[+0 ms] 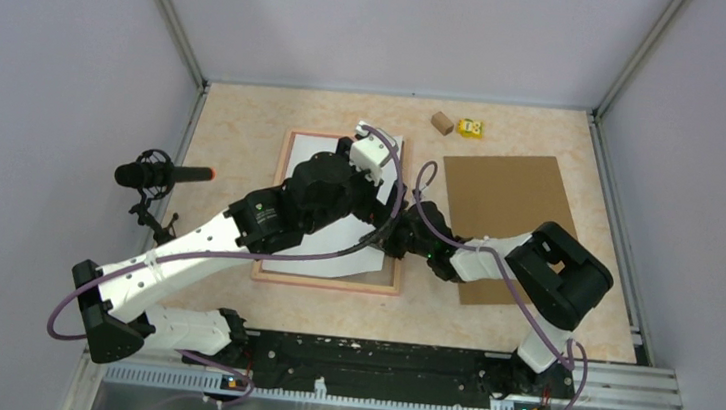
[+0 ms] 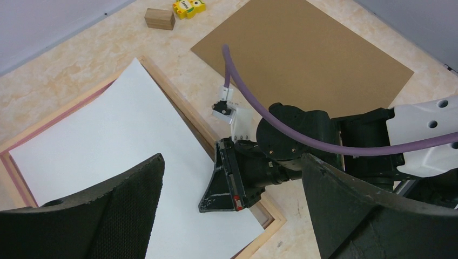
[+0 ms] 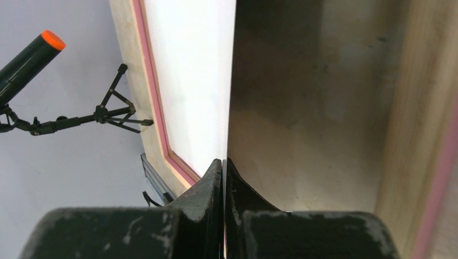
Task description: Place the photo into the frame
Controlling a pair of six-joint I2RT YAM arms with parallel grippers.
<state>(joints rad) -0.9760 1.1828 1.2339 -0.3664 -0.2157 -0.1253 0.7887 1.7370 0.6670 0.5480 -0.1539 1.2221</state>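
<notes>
Reaching leftward, right arm point(image 1: 482, 262) low, jaws pinched on photo point(image 2: 108, 140) edge

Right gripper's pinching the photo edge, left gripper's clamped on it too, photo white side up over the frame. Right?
No: the left gripper is open, holding nothing (left wrist view). The right gripper does pinch the photo edge, white side up over the frame.

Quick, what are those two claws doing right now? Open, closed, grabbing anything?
Left gripper: open, holding nothing.
Right gripper: closed, pinching the edge of the photo.
</notes>
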